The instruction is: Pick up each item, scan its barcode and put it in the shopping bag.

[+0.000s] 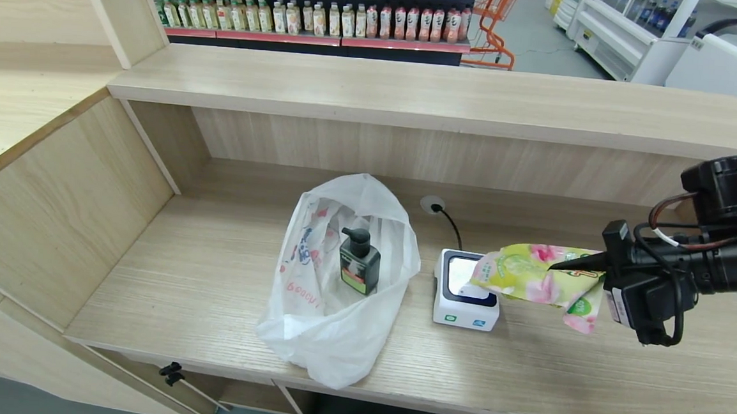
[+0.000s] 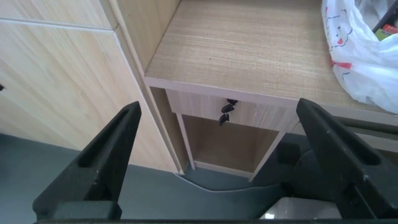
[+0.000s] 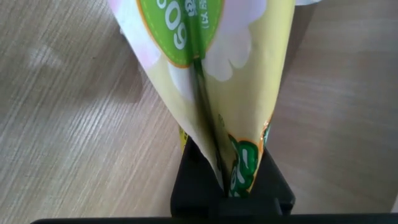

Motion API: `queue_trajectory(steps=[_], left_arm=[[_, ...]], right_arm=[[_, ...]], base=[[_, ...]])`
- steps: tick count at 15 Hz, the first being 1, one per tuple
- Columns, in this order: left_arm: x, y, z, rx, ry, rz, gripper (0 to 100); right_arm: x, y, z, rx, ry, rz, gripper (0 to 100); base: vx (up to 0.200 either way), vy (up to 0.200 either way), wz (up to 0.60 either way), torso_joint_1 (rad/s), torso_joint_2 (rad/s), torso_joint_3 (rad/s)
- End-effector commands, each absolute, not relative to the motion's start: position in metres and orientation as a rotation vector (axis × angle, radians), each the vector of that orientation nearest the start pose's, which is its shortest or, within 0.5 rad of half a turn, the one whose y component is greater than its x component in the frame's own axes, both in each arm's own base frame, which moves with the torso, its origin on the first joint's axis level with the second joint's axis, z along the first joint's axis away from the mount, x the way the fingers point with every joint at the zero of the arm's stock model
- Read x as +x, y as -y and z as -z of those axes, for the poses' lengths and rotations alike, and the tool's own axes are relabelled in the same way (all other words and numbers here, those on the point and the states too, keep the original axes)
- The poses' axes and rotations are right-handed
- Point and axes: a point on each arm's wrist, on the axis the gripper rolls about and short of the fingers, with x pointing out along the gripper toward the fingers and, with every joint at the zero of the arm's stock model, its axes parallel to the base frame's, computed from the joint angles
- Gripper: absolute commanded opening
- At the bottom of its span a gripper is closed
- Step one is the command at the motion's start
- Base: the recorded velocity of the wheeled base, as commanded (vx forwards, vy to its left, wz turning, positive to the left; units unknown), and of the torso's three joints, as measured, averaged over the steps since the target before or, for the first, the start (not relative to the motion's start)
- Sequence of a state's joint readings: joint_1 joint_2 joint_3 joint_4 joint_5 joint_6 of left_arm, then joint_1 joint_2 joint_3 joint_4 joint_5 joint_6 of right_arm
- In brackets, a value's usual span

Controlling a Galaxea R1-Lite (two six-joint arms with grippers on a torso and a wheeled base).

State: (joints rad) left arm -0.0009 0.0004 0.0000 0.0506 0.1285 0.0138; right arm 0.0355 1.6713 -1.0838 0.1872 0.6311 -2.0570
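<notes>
1. Pouch (image 1: pixel 534 278), coloured yellow, pink and green, is up in the air at the middle right of the head view. Its left end covers part of the glass top of the scanner (image 1: pixel 464 312).
2. The right gripper (image 1: pixel 585 270) is clenched on the right end of the pouch. In the right wrist view, the pouch's edge sits squeezed between the black fingers.
3. The scanner is a small white box near the middle of the frame. It stands on the wooden counter (image 1: pixel 524 376), and a black cord (image 1: pixel 452 225) runs from it back to a round hole.
4. The shopping bag (image 1: pixel 335 339) is thin and white. It sits just left of the scanner with its mouth open.
5. A dark pump bottle (image 1: pixel 358 267) stands upright inside the bag.
6. The left gripper (image 2: pixel 217 106) has its two black fingers spread wide with nothing between them. It hangs low, out in front of the counter's front edge.
7. Rows of drink bottles (image 1: pixel 309 18) line a shop shelf at the top of the frame.
</notes>
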Motion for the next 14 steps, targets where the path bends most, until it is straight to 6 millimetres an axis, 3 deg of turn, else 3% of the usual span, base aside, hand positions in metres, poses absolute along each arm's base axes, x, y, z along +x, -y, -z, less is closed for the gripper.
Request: queue_trajectory(steps=[1,2,8,14], left_arm=[[-0.023,-0.003,-0.07,0.017,-0.051,-0.128,100],[-0.023,-0.003,-0.07,0.017,-0.051,-0.127,100],[-0.023,-0.003,-0.07,0.016,-0.051,-0.127,100],[-0.023,-0.003,-0.07,0.016,-0.051,-0.127,100]], right_arm=[[0.292,-0.024,-0.19,-1.627,0.169,-1.124,0],[0.292,-0.024,-0.189,-1.627,0.168,-1.125,0],[0.3,-0.026,-0.175,-1.583,0.204,-1.189,0],[0.299,-0.028,-0.175,-1.599,0.229,-1.197,0]], base=[[0.2,0.0,0.0,0.002,0.0,-0.002],[0.2,0.0,0.0,-0.012,0.0,-0.002],[0.0,0.0,0.0,0.0,0.0,0.0],[0.0,0.0,0.0,0.0,0.0,0.0]])
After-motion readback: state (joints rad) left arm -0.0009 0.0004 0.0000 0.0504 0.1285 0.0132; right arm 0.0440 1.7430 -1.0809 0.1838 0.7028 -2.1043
